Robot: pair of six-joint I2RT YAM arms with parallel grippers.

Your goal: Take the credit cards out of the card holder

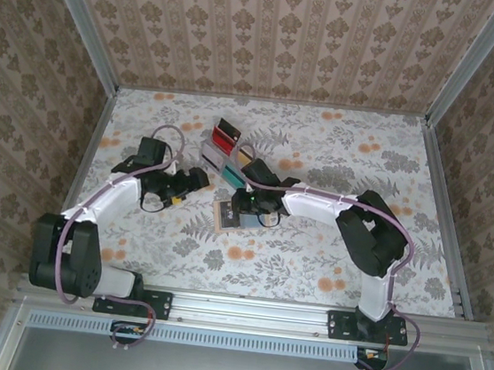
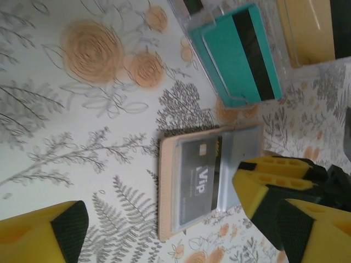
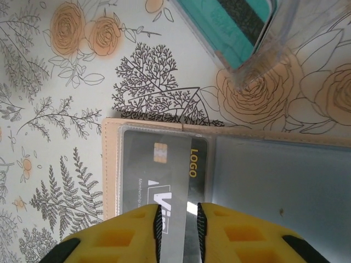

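**Top external.** The card holder point(image 1: 224, 215) lies open and flat on the floral table point(image 1: 329, 248), near the middle, just in front of the clear stand point(image 1: 213, 153). The stand carries a red-and-black card point(image 1: 227, 133) at its far end and a teal card point(image 1: 230, 177) at its near end. The right gripper point(image 1: 248, 210) is directly over the holder's left half. The left gripper point(image 1: 192, 181) sits to the holder's left, apart from it.

**Left wrist.** The left gripper point(image 2: 178, 233) is spread wide, with nothing between its fingers. The holder point(image 2: 167, 186) lies ahead of it, with a grey credit card point(image 2: 197, 181) marked "VIP" in its clear pocket. A yellow finger point(image 2: 269, 178) of the right gripper rests at the holder's right side. The teal card point(image 2: 230, 60) is beyond.

**Right wrist.** The right gripper point(image 3: 179, 230) has its jaws drawn close, leaving a narrow gap. The edge of the grey credit card point(image 3: 159, 170) shows in that gap. The card is not pinched. The card lies in the left pocket of the holder point(image 3: 112, 164), and the blue-grey pocket point(image 3: 274, 186) is to its right.
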